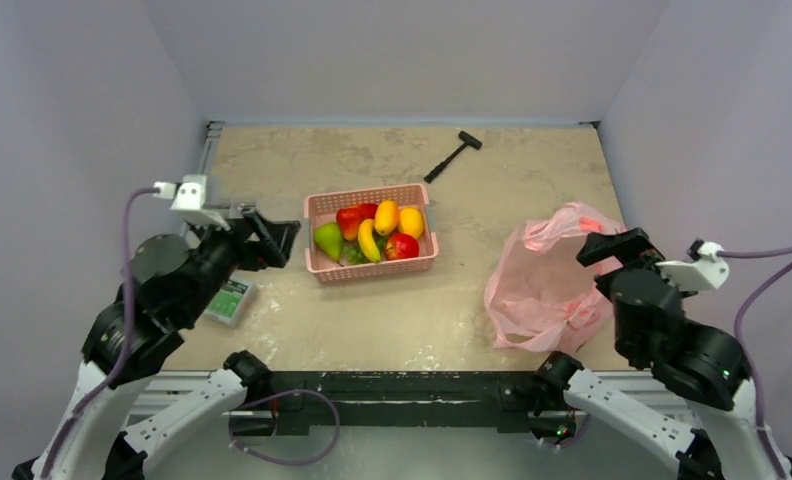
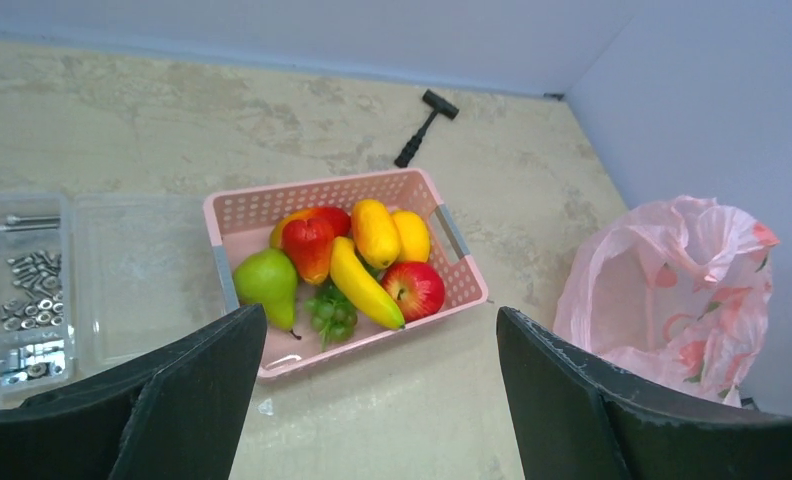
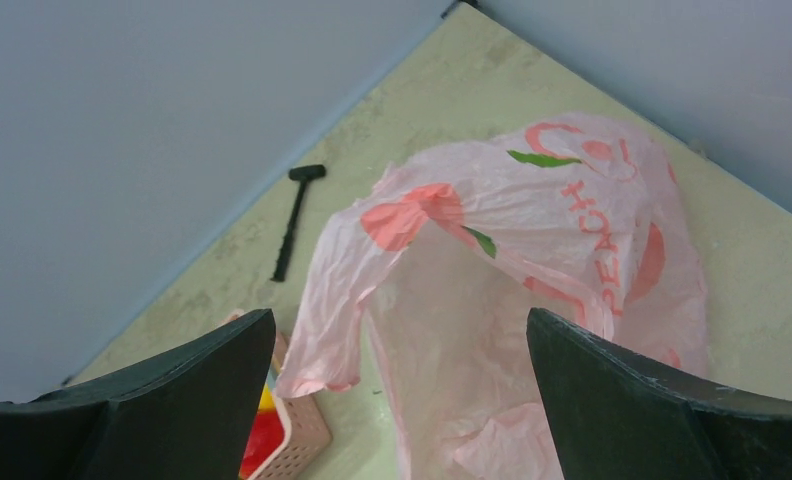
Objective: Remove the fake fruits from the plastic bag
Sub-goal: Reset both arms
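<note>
Black fingers of the left gripper (image 1: 277, 240) stand apart near the left edge, holding nothing. In the worktop's middle, the pink basket (image 1: 372, 270) holds the banana (image 1: 368, 241), the apple (image 1: 402, 246) and the orange oval fruit (image 1: 386, 216). By the right edge lies the plastic bag (image 1: 537, 290), its mouth facing the right gripper (image 1: 600, 250), the nearer 1, also spread and empty. No fruit shows inside the bag.

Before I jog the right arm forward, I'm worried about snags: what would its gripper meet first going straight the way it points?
Most likely the plastic bag: its gaping mouth sits dead ahead of the open right gripper. How far off is unclear.
</note>
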